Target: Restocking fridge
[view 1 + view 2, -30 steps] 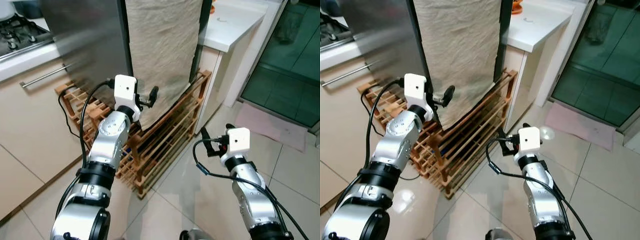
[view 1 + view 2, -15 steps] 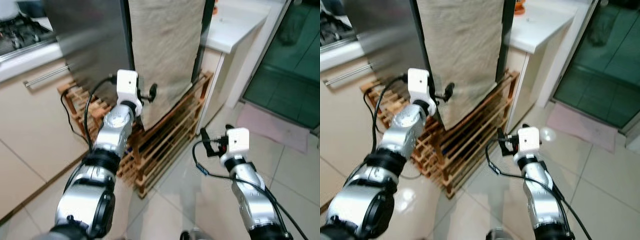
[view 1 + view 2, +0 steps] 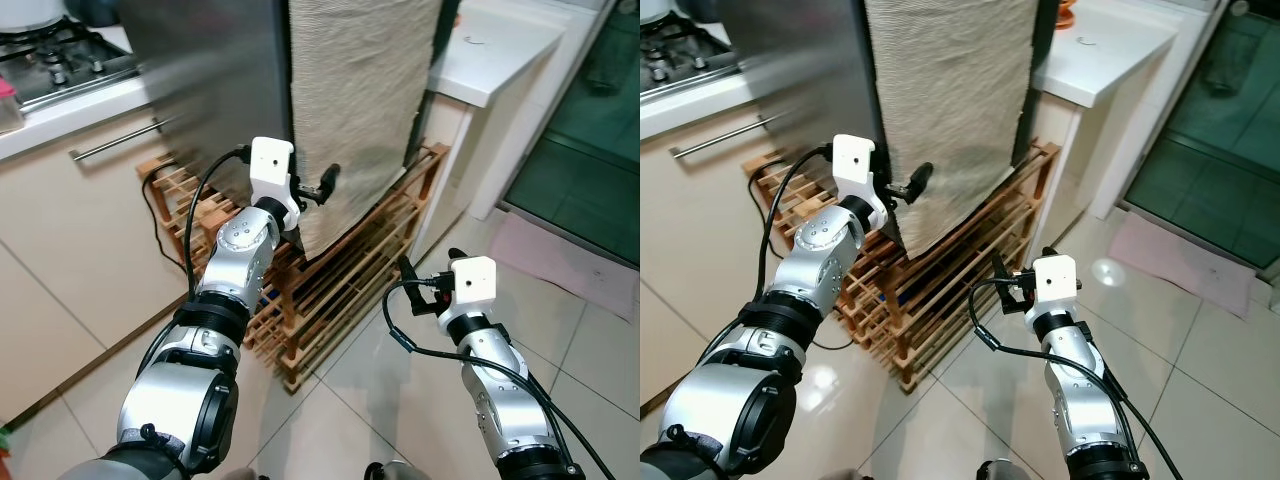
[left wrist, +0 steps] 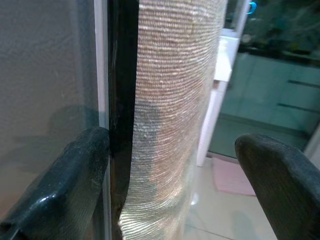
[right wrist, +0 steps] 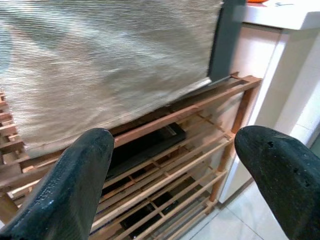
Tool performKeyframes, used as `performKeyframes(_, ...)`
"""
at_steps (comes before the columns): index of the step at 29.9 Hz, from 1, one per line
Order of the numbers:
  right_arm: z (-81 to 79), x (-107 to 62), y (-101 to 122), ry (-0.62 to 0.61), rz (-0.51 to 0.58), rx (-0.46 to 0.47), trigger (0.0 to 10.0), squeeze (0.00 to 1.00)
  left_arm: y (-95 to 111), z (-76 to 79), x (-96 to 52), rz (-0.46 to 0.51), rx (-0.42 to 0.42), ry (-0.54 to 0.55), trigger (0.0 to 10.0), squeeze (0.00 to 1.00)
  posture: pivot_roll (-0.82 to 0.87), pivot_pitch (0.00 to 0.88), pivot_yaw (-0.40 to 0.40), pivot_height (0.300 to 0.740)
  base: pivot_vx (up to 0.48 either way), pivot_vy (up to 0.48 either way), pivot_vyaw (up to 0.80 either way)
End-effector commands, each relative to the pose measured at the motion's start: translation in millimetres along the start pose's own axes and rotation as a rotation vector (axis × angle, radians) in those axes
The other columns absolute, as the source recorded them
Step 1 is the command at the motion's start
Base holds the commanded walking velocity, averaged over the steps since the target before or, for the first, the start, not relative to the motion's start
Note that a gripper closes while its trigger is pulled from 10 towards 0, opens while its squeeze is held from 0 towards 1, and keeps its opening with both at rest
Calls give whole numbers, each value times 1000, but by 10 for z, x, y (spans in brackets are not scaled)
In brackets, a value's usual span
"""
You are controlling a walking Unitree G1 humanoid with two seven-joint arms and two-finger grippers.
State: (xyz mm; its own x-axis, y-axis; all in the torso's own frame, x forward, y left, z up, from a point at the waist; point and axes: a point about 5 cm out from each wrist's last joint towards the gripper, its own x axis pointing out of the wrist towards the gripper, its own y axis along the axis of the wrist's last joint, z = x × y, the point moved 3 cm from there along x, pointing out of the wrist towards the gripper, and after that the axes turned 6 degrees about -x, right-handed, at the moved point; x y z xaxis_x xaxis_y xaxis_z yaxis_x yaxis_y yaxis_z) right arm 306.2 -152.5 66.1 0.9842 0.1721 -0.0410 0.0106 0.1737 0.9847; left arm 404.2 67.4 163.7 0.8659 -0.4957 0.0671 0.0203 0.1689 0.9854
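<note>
While the left arm reaches forward and up from the shoulder, its gripper (image 3: 318, 190) sits at the lower corner of the fridge (image 3: 215, 70), above the hem of a beige cloth (image 3: 360, 100) that hangs down the fridge's front. In the left wrist view the jaws stand wide apart, one finger (image 4: 65, 185) close against the dark edge of the steel side, the other out past the cloth; nothing is held between them.

The right arm is bent at the elbow and held lower, out over the tiled floor (image 3: 400, 400). Its gripper (image 3: 998, 285) points toward a wooden rack (image 3: 350, 280) that stands on the floor under the fridge. The right wrist view shows these jaws also spread wide and holding nothing, with the rack's slats and a dark flat object on one shelf ahead of them, well apart from the fingers.

The fridge door is shut, as far as can be seen. To the left of the fridge is a cabinet with a bar handle (image 3: 115, 140) and a gas hob (image 3: 70, 60) above it; to the right is a white surface (image 3: 500, 50) with a small orange thing at its far edge.
</note>
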Motion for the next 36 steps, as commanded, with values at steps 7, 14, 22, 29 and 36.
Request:
performKeyframes(7,47,-58,-97,-6,-43,3,10000,0,262,509,108,102,34,-278,10000,0,-89,0,13,724,0,0,0)
performKeyframes(14,24,-59,-99,1,-47,6,10000,0,102,735,24,56,22,-432,10000,0,-88,0,8,724,0,0,0)
performKeyframes(22,28,-52,-111,9,-54,0,10000,0,88,774,-12,55,1,-456,10000,0,-83,0,2,724,0,0,0)
performKeyframes(29,6,-44,-94,14,-49,-1,10000,0,93,676,-68,71,1,-378,10000,0,-82,0,2,724,0,0,0)
performKeyframes(36,59,-64,-112,11,-51,-8,10000,0,165,283,-296,124,-60,-214,10000,0,-71,0,-5,724,0,0,0)
